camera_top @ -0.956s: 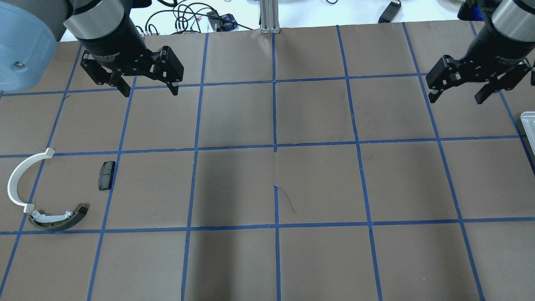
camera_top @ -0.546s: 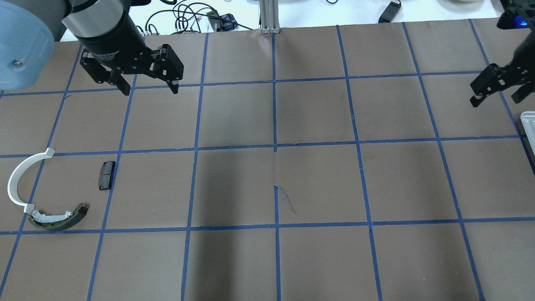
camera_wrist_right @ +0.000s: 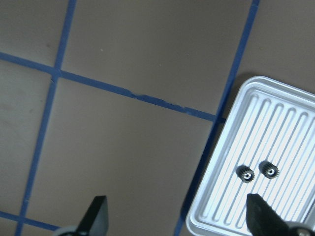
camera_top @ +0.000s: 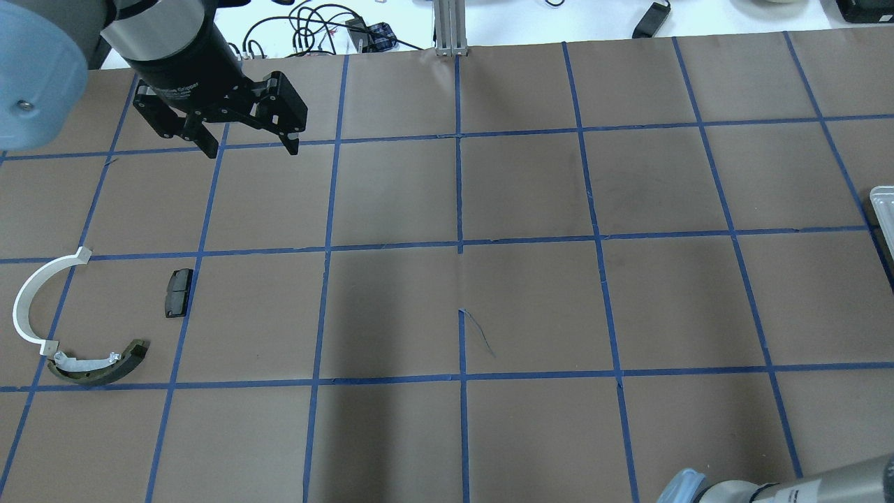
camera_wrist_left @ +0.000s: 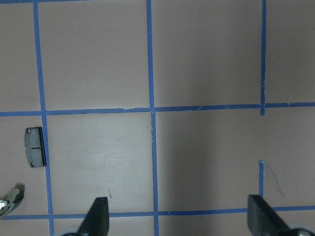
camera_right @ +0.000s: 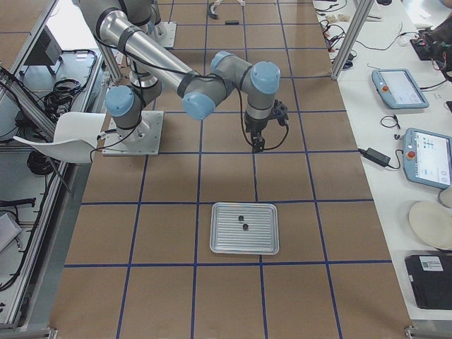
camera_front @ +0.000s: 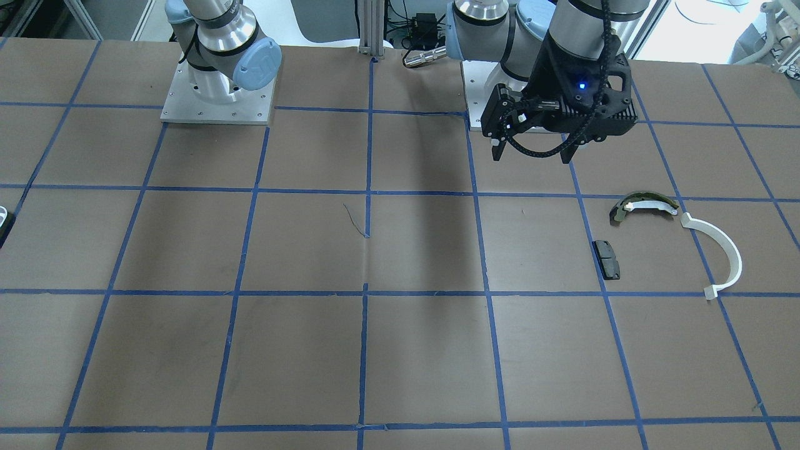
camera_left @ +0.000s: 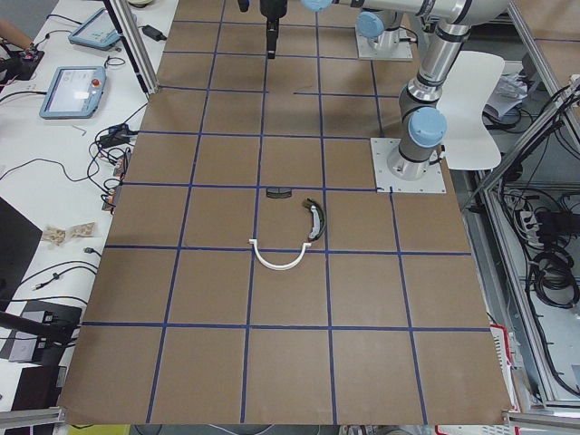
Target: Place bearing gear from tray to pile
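Two small dark bearing gears (camera_wrist_right: 245,174) (camera_right: 245,227) lie in the ribbed metal tray (camera_wrist_right: 275,123) (camera_right: 226,244) at the table's right end. My right gripper (camera_wrist_right: 177,221) (camera_right: 258,145) is open and empty, hovering above the table short of the tray. The pile lies at the left: a white half-ring (camera_top: 19,311) (camera_front: 736,259), an olive shoe (camera_top: 105,367) (camera_front: 644,203) and a black pad (camera_top: 177,292) (camera_front: 606,258) (camera_wrist_left: 34,147). My left gripper (camera_top: 248,148) (camera_front: 531,157) (camera_wrist_left: 179,221) is open and empty, held high beyond the pile.
Only the tray's edge (camera_top: 883,209) shows in the overhead view, at the right border. An aluminium post (camera_top: 450,28) and cables stand past the far table edge. The arm bases (camera_front: 215,100) sit on the robot's side. Tablets (camera_right: 399,88) lie on a side bench.
My right gripper has moved to the right and left the overhead view. My left gripper has stayed almost still. The pile has not moved.
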You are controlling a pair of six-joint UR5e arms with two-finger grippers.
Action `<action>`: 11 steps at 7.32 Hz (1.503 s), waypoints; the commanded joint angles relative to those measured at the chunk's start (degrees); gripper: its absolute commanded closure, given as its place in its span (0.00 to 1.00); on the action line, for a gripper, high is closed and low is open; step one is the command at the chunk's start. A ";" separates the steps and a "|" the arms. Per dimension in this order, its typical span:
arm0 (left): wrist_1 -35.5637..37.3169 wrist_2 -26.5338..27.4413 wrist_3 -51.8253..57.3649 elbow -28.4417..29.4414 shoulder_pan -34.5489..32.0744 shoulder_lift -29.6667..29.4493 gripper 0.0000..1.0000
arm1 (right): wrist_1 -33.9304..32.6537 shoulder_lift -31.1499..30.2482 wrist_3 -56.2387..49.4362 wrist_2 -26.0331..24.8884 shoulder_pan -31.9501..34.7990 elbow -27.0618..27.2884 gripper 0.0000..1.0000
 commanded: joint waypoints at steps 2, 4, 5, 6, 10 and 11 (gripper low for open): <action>0.01 -0.05 0.01 -0.15 0.01 0.00 0.00 | -9.79 7.55 -14.01 -2.26 -3.93 -0.01 0.00; 0.01 -0.14 -0.51 0.46 -0.08 -0.44 0.00 | -12.89 10.65 -18.69 -2.53 -4.46 -0.01 0.11; 0.01 -0.05 -0.43 0.64 0.01 -0.53 0.00 | -12.99 11.88 -18.87 -2.44 -5.42 -0.10 0.15; 0.01 0.04 -0.43 0.64 0.01 -0.44 0.00 | -12.99 13.28 -18.96 -2.53 -5.95 -0.19 0.24; -0.78 1.78 0.36 0.46 0.19 -0.26 0.00 | -14.39 16.36 -19.67 -8.30 -6.92 -0.45 0.56; -0.95 2.14 0.71 0.29 0.19 0.17 0.00 | -14.66 17.15 -19.41 -8.42 -6.92 -0.45 0.55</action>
